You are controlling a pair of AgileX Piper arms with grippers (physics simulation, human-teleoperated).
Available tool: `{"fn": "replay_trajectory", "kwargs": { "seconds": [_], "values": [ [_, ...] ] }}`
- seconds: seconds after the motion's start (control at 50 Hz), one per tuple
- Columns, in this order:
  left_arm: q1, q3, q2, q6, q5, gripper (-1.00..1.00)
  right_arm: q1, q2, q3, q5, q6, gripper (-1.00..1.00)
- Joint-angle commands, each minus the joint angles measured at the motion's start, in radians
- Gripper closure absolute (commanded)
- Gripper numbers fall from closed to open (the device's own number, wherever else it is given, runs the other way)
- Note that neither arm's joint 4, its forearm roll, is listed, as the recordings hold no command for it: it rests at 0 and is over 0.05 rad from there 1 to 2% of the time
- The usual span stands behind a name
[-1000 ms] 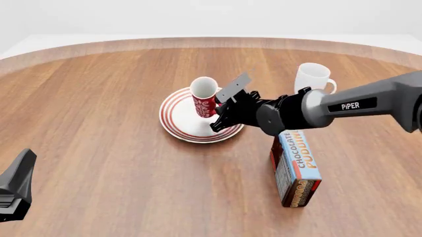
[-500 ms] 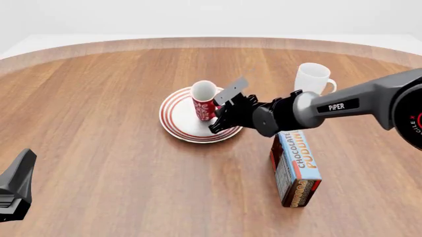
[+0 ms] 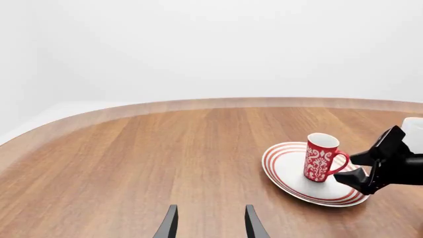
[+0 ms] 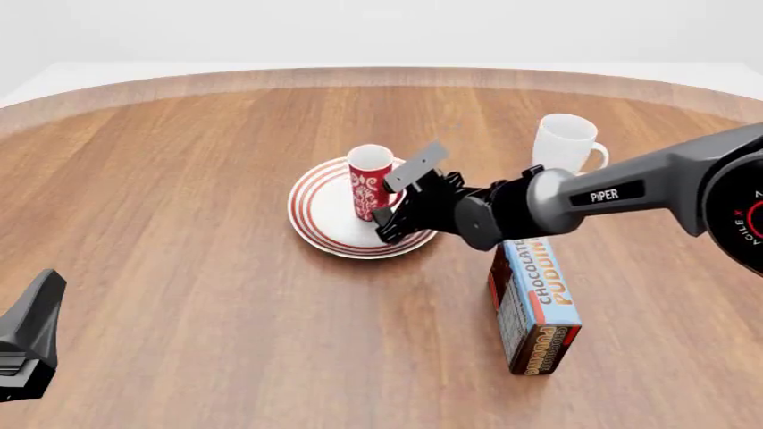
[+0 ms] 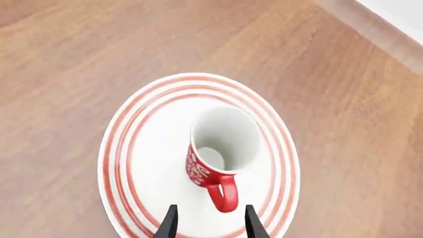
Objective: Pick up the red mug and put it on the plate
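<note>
The red mug [image 4: 371, 182] stands upright on the red-ringed plate [image 4: 314, 211], handle towards my right arm. It also shows in the left wrist view [image 3: 320, 157] and the right wrist view [image 5: 221, 144], on the plate [image 3: 286, 167] [image 5: 135, 158]. My right gripper [image 4: 384, 223] is open just off the handle, over the plate's near-right rim, not touching the mug; its fingertips [image 5: 170, 222] flank the space below the handle. It also shows in the left wrist view [image 3: 353, 168]. My left gripper [image 4: 30, 344] is open and empty at the near left, far from the plate.
A plain white mug [image 4: 564, 141] stands at the back right, behind my right arm. A chocolate pudding box [image 4: 537, 304] stands upright at the near right, under the right arm. The table's curved far edge [image 4: 381, 76] runs behind.
The right gripper has let go of the red mug's handle and drawn back slightly. The mug has settled upright on the plate. The left arm has not moved.
</note>
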Motion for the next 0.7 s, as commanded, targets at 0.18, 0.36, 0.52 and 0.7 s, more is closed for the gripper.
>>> {"fn": "replay_trajectory", "kwargs": {
  "seconds": [0.18,0.36,0.52,0.7],
  "values": [
    [0.0,0.0,0.0,0.0,0.0,-1.0,-0.011,-0.052,0.055,-0.048,-0.007,-1.0],
    [0.0,0.0,0.0,0.0,0.0,-1.0,0.007,-0.096,0.112,-0.067,0.018,-1.0],
    [0.0,0.0,0.0,0.0,0.0,-1.0,0.017,-0.178,0.171,-0.068,0.027,-1.0],
    [0.0,0.0,0.0,0.0,0.0,-1.0,0.022,-0.238,0.24,-0.093,0.039,-1.0]
  ]
}}
